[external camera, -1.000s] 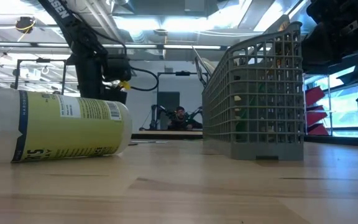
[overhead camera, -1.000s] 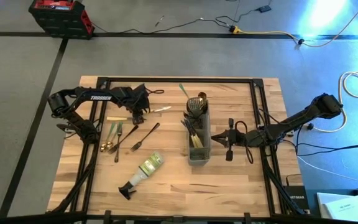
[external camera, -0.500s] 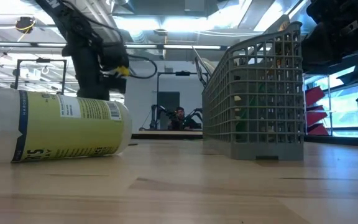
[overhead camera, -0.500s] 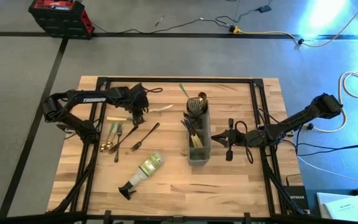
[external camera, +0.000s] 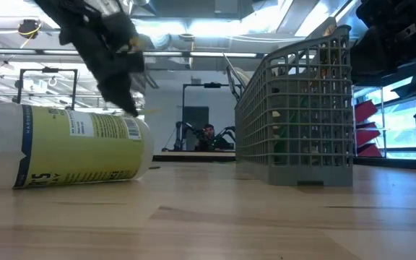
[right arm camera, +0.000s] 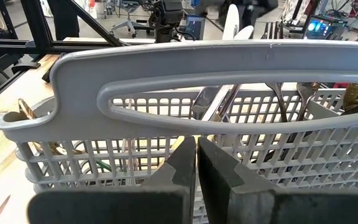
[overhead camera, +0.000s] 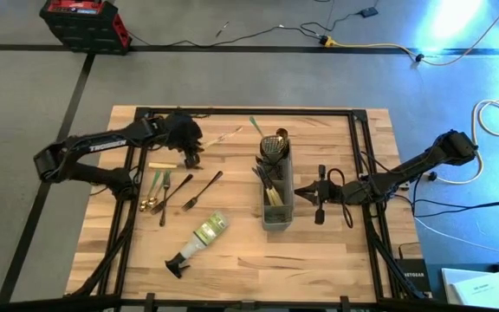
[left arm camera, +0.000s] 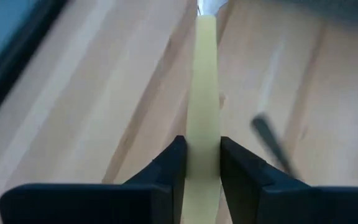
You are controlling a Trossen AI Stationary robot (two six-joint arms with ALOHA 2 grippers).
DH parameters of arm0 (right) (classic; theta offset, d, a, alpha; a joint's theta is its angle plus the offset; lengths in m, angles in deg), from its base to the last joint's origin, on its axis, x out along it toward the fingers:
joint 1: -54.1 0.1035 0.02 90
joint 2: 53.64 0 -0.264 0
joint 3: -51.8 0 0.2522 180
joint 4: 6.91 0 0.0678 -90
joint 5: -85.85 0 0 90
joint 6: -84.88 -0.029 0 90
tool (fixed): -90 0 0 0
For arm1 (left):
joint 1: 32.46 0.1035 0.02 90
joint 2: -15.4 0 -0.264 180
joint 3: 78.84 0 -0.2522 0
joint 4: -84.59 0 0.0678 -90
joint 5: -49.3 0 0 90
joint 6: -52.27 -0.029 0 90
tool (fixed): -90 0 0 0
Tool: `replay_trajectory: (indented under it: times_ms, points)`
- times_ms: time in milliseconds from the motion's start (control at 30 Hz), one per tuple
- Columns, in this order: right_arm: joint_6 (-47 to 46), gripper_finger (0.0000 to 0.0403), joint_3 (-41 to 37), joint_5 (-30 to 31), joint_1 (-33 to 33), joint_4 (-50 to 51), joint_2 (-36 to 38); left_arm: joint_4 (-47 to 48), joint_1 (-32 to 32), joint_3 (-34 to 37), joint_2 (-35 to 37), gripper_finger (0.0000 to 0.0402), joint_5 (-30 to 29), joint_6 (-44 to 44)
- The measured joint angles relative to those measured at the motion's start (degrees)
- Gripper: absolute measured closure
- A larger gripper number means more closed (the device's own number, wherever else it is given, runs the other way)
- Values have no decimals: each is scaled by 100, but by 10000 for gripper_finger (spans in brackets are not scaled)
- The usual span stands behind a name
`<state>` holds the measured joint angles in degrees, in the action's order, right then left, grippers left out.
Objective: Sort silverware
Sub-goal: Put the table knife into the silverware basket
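High view shows you the left arm stretched from its base at the table's left edge, its long link running toward the middle with the white word TROSSEN along it, and the left gripper (overhead camera: 192,147) lifted over the far-left part of the wood. It is clamped on a cream-handled knife (overhead camera: 221,134), whose blade points away from the fingers toward the grey caddy (overhead camera: 277,192). Your left wrist view confirms this: both dark fingers (left arm camera: 173,168) press the pale handle (left arm camera: 204,93) from either side, with bare planks beyond it.

Nearer you than that gripper, on the table, lie the loose pieces: a cream-handled piece (overhead camera: 164,165) just beside it, then a green-handled one (overhead camera: 155,184), a gold one (overhead camera: 149,205) and two dark forks (overhead camera: 201,191). More silverware (overhead camera: 271,182) already stands in the caddy, well to the side the knife points at.

You have the right arm waiting, folded low from the right edge, its right gripper (overhead camera: 312,196) pinched together on nothing and pointing at the caddy's side; the right wrist view looks straight at the caddy's handle (right arm camera: 185,68).

A spray bottle (overhead camera: 199,238) lies on its side, closer to you than the forks. In the low view its yellow-green label (external camera: 78,148) has small print and a barcode you cannot read.
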<state>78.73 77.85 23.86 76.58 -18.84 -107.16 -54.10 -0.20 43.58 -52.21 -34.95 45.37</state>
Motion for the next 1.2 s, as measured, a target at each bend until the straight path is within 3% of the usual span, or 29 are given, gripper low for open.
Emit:
replay_trajectory:
  times_ms: [333,500,700,867,1200]
  points:
    - [0,403,0,2,0,1,0,-1633,-59,-10,956,334,1120,1310]
    - [0,403,0,2,0,2,0,-2779,-573,-11,1007,334,1489,1868]
    - [1,403,0,2,0,-22,0,-4688,-1556,-11,838,334,1471,2200]
    - [2,403,0,2,0,-28,0,-5746,-2279,-13,531,334,960,2140]
    - [1,403,0,2,0,-38,0,-7928,-3193,-11,-979,334,193,1372]
